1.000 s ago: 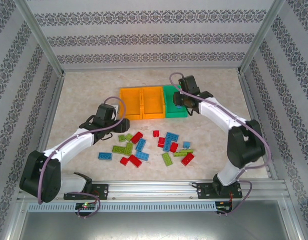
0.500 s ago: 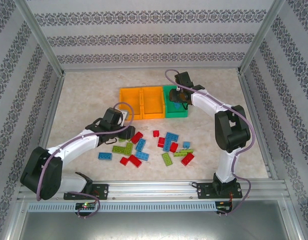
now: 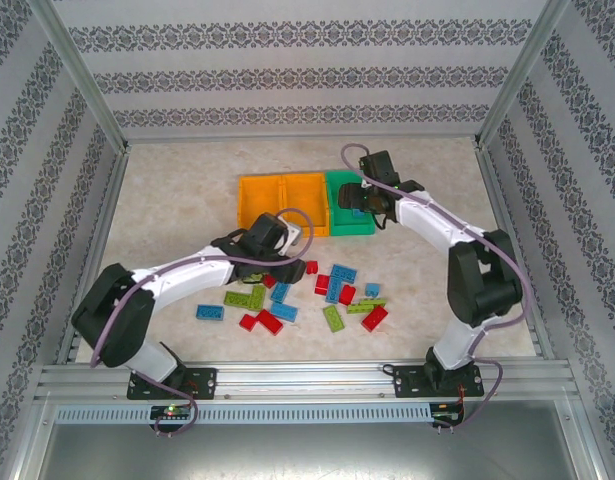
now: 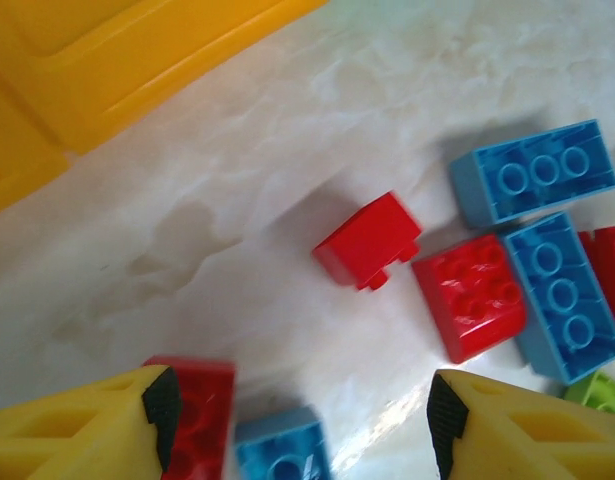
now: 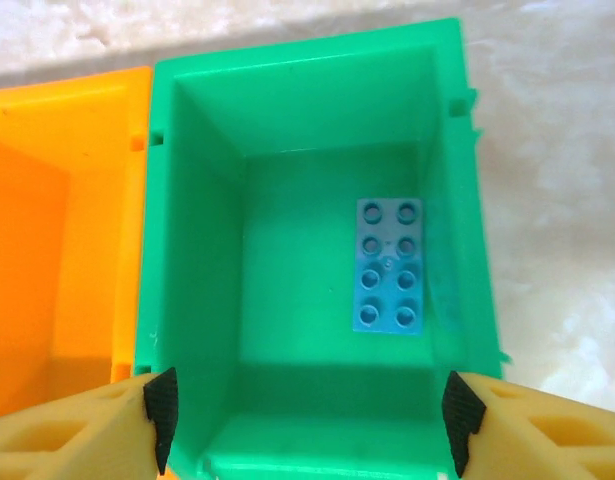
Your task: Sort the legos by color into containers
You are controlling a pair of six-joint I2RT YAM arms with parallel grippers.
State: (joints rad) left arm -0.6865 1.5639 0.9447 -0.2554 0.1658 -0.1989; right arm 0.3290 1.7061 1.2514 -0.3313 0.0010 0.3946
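Above the green bin (image 5: 307,50), right hand (image 5: 309,420) spread wide, nothing between its fingers. Straight below on the bin floor, one blue lego (image 5: 389,265) lying flat, studs up, closer to the wall facing away from the orange bin (image 5: 47,200). Joined to the green bin on that side, the orange bin, then a second orange bin (image 3: 257,200) beyond it, all three in one row.

Nearer the arm bases than the green bin, out past the orange bin's front wall, left hand (image 4: 305,420) low over the counter (image 4: 237,190), fingers well apart, gripping nothing. Between those fingers, part of a pale blue brick (image 4: 282,455); beside it a red brick (image 4: 202,400), partly hidden under one fingertip. Just ahead, alone on bare counter, a small red lego (image 4: 369,240), tilted. Beyond that, a red block (image 4: 470,295) touching a long blue block (image 4: 562,295), with another blue piece (image 4: 535,172) close by. Rest of the loose legos (image 3: 342,275) scattered on the counter, red, blue and lime, all on the arm-base side of the green bin, none touching it.
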